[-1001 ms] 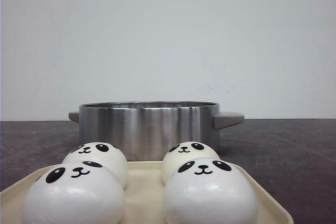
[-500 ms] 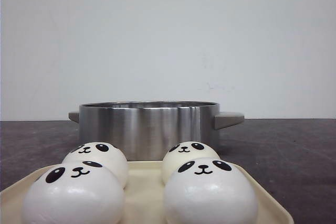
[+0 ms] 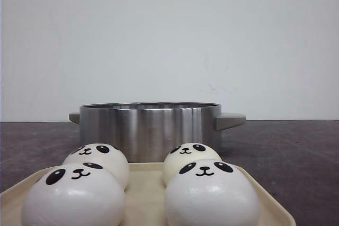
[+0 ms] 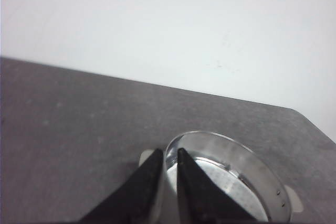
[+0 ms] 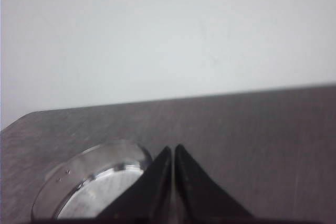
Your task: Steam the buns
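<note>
Four glossy white panda-face buns sit on a cream tray [image 3: 144, 197] at the near edge of the front view: front left [image 3: 73, 197], front right [image 3: 211, 194], back left [image 3: 98, 160], back right [image 3: 189, 157]. A steel pot [image 3: 151, 130] stands just behind the tray. No gripper shows in the front view. My left gripper [image 4: 169, 151] is empty, its jaws a narrow slit apart, with the pot [image 4: 231, 182] beyond its tips. My right gripper [image 5: 172, 148] is shut and empty, with the pot [image 5: 94, 182] beside it. No bun shows in either wrist view.
The pot is open-topped, with a plain, smooth inside [image 4: 226, 187] and a side handle [image 3: 230, 121] at each end. The dark table [image 3: 296, 157] runs back to a plain white wall [image 3: 169, 35].
</note>
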Tool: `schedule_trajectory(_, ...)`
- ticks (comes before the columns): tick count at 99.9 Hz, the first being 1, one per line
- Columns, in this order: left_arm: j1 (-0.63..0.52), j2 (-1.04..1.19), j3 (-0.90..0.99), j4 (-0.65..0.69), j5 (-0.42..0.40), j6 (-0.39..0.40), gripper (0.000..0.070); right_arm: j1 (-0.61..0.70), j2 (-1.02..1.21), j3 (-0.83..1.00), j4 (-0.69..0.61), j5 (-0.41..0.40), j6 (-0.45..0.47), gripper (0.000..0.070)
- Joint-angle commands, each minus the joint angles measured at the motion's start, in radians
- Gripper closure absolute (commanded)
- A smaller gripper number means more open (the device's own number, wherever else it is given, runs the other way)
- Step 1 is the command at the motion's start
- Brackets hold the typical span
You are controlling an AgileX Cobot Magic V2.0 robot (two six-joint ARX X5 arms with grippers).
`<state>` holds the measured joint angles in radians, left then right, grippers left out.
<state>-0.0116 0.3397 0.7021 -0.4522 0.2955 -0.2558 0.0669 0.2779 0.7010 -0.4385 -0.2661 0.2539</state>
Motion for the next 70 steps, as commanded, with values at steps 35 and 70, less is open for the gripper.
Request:
schedule_trajectory(35,-0.029,0.095,0.06,-0.007,0.066,-0.004,0.0016,0.003,0.101,0.079,0.024,-0.138,-0.012,0.0078)
schedule_trajectory(70,-0.064,0.112,0.06,-0.027,0.069,-0.007,0.0018,0.138,0.314,0.143,-0.049,-0.026,0.026,0.0079)
